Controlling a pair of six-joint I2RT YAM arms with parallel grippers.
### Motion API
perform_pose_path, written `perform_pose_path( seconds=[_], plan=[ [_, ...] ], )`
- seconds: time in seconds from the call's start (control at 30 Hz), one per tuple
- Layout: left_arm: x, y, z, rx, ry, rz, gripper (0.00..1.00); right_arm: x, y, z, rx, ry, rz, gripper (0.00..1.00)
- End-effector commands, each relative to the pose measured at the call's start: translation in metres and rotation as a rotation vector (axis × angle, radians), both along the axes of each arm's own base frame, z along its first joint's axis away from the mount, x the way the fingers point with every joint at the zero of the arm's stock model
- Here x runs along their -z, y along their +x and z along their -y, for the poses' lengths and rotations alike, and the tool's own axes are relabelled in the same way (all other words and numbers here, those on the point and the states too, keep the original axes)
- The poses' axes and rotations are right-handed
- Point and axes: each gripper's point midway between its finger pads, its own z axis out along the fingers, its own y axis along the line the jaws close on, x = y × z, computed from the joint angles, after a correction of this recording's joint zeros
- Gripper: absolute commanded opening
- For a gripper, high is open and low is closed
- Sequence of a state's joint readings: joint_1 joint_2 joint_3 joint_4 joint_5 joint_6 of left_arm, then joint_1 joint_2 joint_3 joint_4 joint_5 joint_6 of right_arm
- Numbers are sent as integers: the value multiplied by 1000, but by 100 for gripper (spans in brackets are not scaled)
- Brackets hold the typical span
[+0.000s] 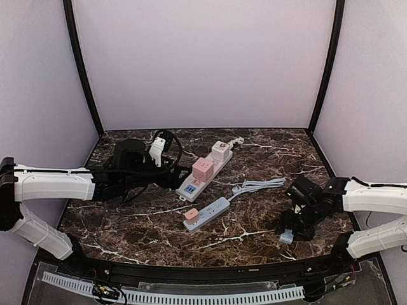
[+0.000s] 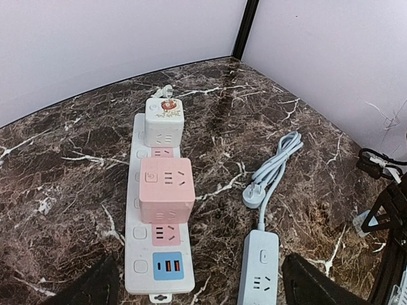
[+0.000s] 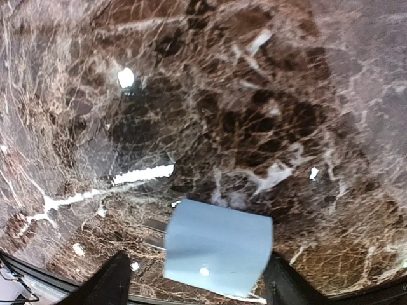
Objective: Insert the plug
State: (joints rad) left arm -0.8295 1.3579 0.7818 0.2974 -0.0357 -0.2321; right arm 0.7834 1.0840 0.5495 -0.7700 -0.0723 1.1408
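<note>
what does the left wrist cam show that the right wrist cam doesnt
Only left wrist: the white power strip carrying a pink cube adapter and a white cube adapter, and the pale blue strip with its loose corded plug. Only right wrist: a close view of the light blue plug lying between the right gripper's open fingers. Both: the dark marble table.

A light blue plug lies on the dark brown, white-veined marble desk at the bottom of the view, its two metal prongs pointing left. It sits between the two dark fingers of the right end effector, which stand on either side of it. The right finger is at the plug's edge and the left finger stands apart from it, beyond the prongs.
</note>
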Motion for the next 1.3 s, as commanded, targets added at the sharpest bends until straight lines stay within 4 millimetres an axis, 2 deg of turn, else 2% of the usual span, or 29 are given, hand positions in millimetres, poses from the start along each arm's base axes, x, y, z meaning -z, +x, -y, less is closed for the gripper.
perform_pose_path(
  seconds=[0.0, 0.1, 0.17, 0.3, 0.43, 0.57, 0.67, 0.77, 0.9, 1.03, 1.1, 1.27],
  plan=[
    [3, -6, -6, 0, 7, 9, 89, 5, 0, -12, -33, 1, 2, 60],
    [7, -7, -9, -5, 15, 11, 89, 5, 0, -19, -56, -2, 3, 41],
    [9, -8, -10, -4, 18, 11, 89, 4, 2, -26, -76, -2, 11, 36],
    [15, -10, -13, -1, 33, 14, 89, 0, 8, -44, -127, -17, 32, 35],
    [23, -16, -21, 4, 57, 28, 89, -1, 14, -73, -210, -38, 45, 35],
    [35, -29, -27, 41, 84, 26, 89, 7, 15, -103, -314, -74, 32, 34],
    [42, -37, -29, 77, 98, 25, 89, 13, 13, -119, -369, -91, 23, 35],
    [45, -48, -23, 134, 103, 20, 89, 14, 15, -127, -394, -94, 33, 40],
    [47, -56, -12, 191, 121, 29, 89, 9, 16, -132, -416, -67, 52, 58],
    [52, -66, 3, 253, 162, 40, 88, 2, 15, -134, -446, -38, 67, 88],
    [52, -68, 9, 274, 180, 48, 88, -4, 17, -131, -443, -38, 87, 97],
    [58, -75, 22, 337, 199, 25, 88, -26, 28, -119, -457, -71, 188, 99]
  ],
)
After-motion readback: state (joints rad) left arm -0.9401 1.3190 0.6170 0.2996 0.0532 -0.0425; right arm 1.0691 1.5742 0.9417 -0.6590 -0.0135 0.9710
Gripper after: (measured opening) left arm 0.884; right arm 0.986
